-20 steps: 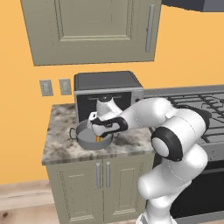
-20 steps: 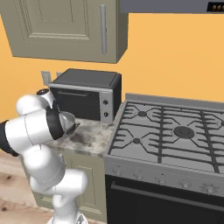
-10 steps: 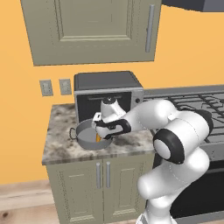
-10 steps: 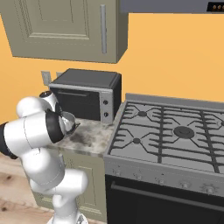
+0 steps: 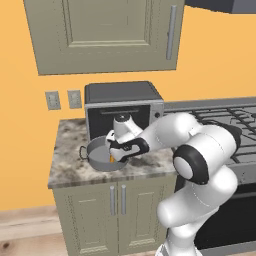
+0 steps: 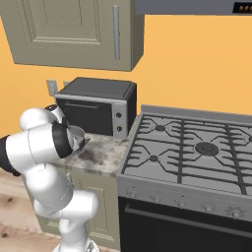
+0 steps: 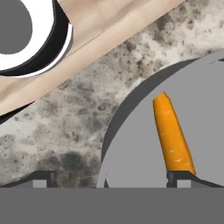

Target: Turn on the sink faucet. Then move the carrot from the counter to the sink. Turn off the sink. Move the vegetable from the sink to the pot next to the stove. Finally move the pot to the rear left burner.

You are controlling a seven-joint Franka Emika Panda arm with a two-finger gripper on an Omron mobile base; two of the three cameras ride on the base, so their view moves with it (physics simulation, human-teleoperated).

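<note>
Hovering over the small shallow round dark-grey metal pot (image 5: 102, 155), the two-finger claw (image 5: 118, 152) is standing released, its jaws spread wide and gripping nothing; the thin orange tapered carrot (image 7: 171, 136) is lying inside the pot on its grey floor, so the carrying of the vegetable into the pot is looking done; in the hand view the carrot is running lengthwise from beside one dark fingertip (image 7: 181, 177) up and away towards its pointed end, its long axis lying roughly up and down the picture rather than across the jaws; the pot itself is sitting on the speckled beige and grey granite-look counter (image 5: 70, 170), just in front of the black-and-silver microwave (image 5: 122, 107) and to the left of the wide grey gas stove (image 6: 197, 152); the remaining step is seeming to be the shifting of the pot to the rear left burner (image 6: 160, 128), which is lying well apart to the robot's right and farther back; that move is probably calling for a grip on the pot's rim (image 7: 120, 113) or on a side handle (image 5: 83, 151), and the rim is lying directly below the open claw.
</note>
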